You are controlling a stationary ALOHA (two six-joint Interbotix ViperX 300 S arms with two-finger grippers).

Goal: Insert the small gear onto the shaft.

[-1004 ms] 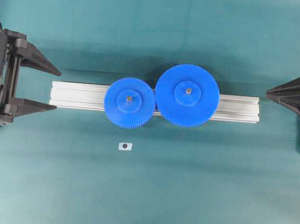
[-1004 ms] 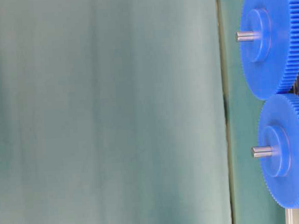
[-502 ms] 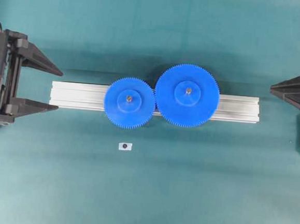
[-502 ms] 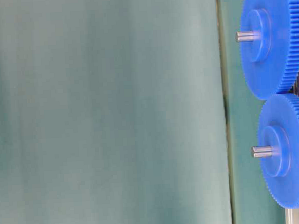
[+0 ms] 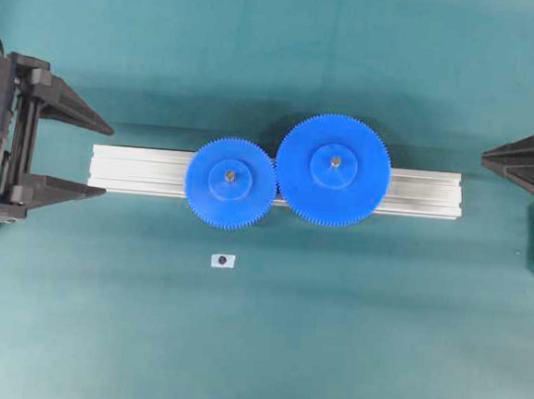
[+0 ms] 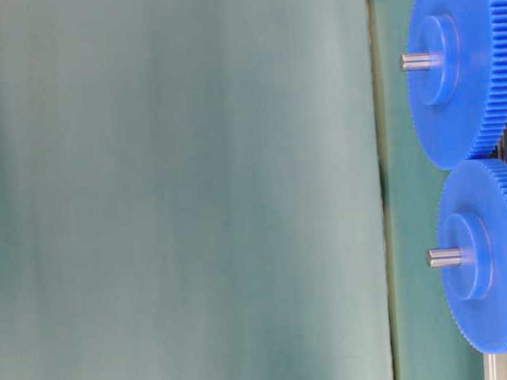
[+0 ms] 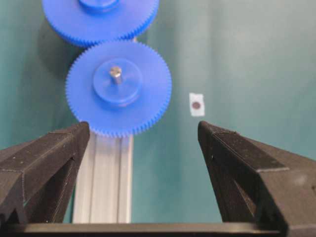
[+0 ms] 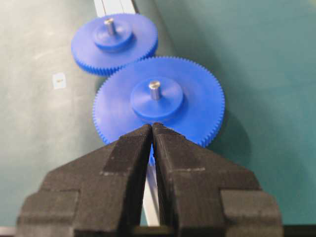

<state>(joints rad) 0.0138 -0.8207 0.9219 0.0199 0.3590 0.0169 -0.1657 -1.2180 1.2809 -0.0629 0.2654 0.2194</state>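
Already on its shaft, small gear beyond parted left gripper; right gripper seemingly clenched.

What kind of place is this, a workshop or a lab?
Probably a robotics lab test bench: a plain teal table mat, two black robot grippers, left gripper and right gripper, facing an aluminium rail carrying a small gear and a larger gear.

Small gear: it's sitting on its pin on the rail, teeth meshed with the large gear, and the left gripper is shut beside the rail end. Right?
Not quite. The small gear is on its pin on the rail, against the large gear, but the left gripper is open, not shut. The left wrist view shows its fingers spread wide, with nothing between them.
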